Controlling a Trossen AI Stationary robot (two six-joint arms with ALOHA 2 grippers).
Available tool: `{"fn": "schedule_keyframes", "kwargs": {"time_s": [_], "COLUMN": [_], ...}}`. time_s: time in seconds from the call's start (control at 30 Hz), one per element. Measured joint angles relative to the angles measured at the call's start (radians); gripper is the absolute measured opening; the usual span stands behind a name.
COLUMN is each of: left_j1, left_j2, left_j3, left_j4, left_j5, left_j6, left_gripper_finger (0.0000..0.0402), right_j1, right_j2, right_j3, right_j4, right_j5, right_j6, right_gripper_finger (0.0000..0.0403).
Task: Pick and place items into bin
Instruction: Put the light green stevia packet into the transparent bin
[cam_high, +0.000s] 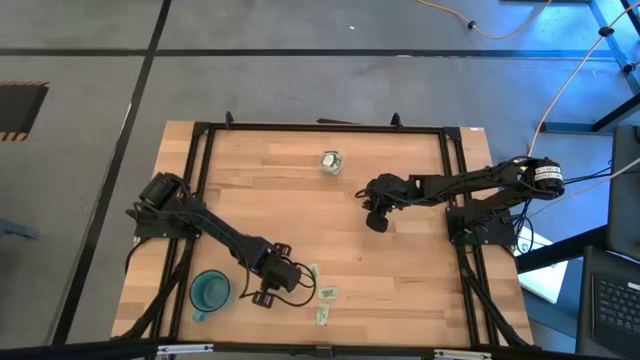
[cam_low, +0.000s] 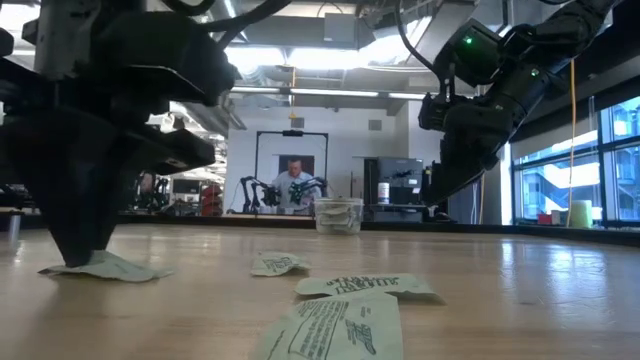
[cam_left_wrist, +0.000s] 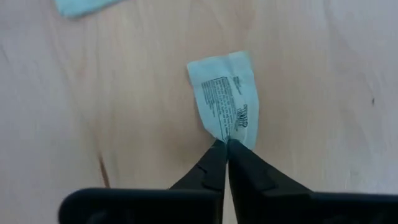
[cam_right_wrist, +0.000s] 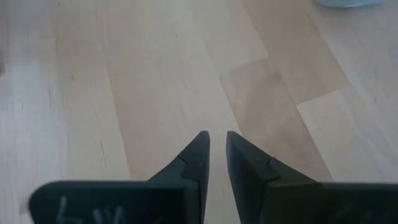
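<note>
Left gripper: down at the table, fingertips pinched together on the near edge of a pale green packet, which lies flat on the wood. Judged step: the grasp phase of one pick, lift not yet made.

Just beyond it, three more packets lie loose on the table. The cup stands close to the left of the gripper.

Well beyond, across the table, stands the bin, already holding packets.

Right gripper: hovering clear of the table near the bin, fingers a narrow gap apart, holding nothing.

Next move calls for a clean lift without shedding the thin packet, then a long carry to the bin.
</note>
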Motion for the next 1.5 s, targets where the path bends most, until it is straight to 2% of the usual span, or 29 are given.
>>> {"fn": "schedule_keyframes", "kwargs": {"time_s": [0.2, 0.33, 0.43, 0.53, 0.73, 0.87, 1.0, 1.27, 1.5], "left_j1": [0.054, 0.146, 0.260, 0.400, 0.698, 0.841, 0.884, 0.902, 0.901], "left_j2": [-0.092, -0.175, -0.219, -0.233, -0.233, -0.213, -0.119, 0.105, 0.215], "left_j3": [-0.003, -0.003, 0.000, -0.001, 0.000, 0.045, 0.147, 0.391, 0.485], "left_j4": [-0.050, -0.050, -0.035, 0.031, 0.198, 0.236, 0.225, 0.045, -0.018], "left_j5": [0.001, -0.087, -0.171, -0.203, -0.142, -0.091, -0.070, -0.085, -0.089], "left_j6": [-0.021, 0.006, 0.061, 0.148, 0.331, 0.406, 0.493, 0.537, 0.548], "left_gripper_finger": [0.0004, 0.0004, 0.0004, 0.0003, 0.0003, 0.0003, 0.0003, 0.0003, 0.0008], "right_j1": [0.000, 0.000, 0.000, 0.000, 0.000, -0.001, -0.013, -0.049, -0.053], "right_j2": [0.000, 0.000, 0.000, 0.000, 0.000, 0.000, 0.000, 0.000, 0.000], "right_j3": [0.000, 0.000, 0.000, 0.000, 0.000, 0.000, 0.000, 0.000, 0.000], "right_j4": [-0.001, -0.001, -0.001, -0.001, -0.001, -0.001, 0.008, -0.004, -0.042], "right_j5": [0.000, 0.000, 0.000, 0.000, 0.000, 0.000, 0.001, 0.002, -0.001], "right_j6": [-0.003, -0.006, -0.004, -0.004, -0.008, -0.016, -0.058, -0.085, -0.092], "right_gripper_finger": [0.0059, 0.0059, 0.0059, 0.0059, 0.0059, 0.0059, 0.0059, 0.0059, 0.0059]}}
